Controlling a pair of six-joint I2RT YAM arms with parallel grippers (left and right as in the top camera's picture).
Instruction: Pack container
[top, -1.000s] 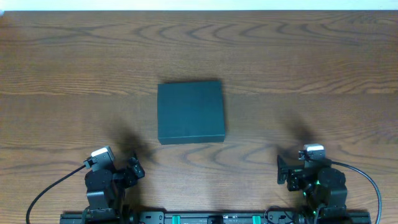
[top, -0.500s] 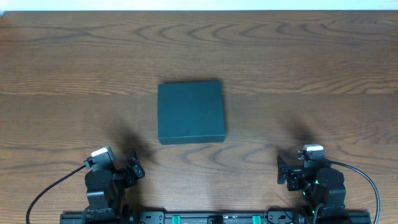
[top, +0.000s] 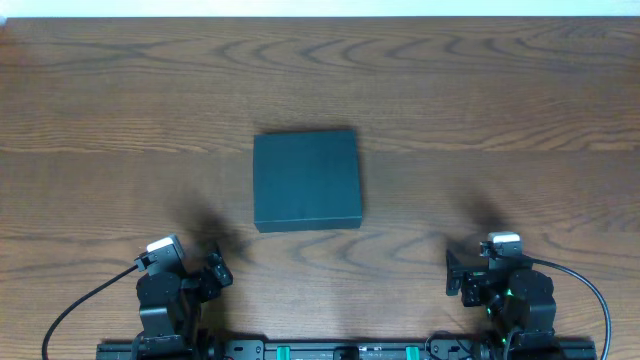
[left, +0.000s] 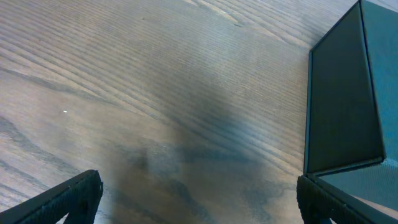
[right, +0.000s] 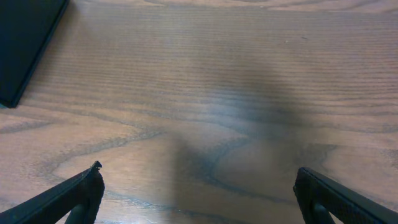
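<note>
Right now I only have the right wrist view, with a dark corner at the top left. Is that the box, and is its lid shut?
Observer: Yes, that's the box. From overhead its lid lies flat and shut.
Operator: Where's the left gripper?
Observer: The left gripper is open, nearer the front edge than the box and to its left, not touching it.
Operator: Anything out there to pack?
Observer: Overhead shows only the box on the table, with no loose items.
</note>
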